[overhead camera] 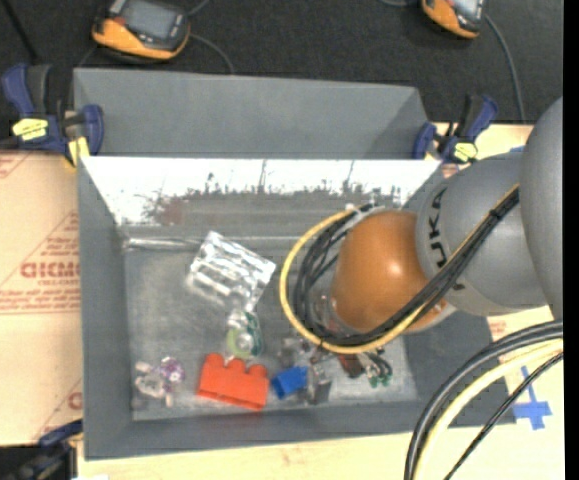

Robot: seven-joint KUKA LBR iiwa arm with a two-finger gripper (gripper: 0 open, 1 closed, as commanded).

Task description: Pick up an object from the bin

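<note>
The arm reaches into the grey bin (104,298) from the right, its orange wrist cover (379,268) and looped cables hanging over the right half of the floor. Below the cover, the tool (309,366) is down near the bin's front edge, mostly hidden by the wrist, so I cannot tell how far open it is or whether it has hold of anything.

A small blue block (289,382) lies just beside the tool, on its left and slightly nearer the front wall. Left of that, touching or nearly so, sits a larger orange block (234,381). A small green-and-white piece (242,341) lies just above the orange block. A clear plastic piece (229,268) rests farther back, and some small pale purple bits (159,376) lie in the front left corner.
</note>
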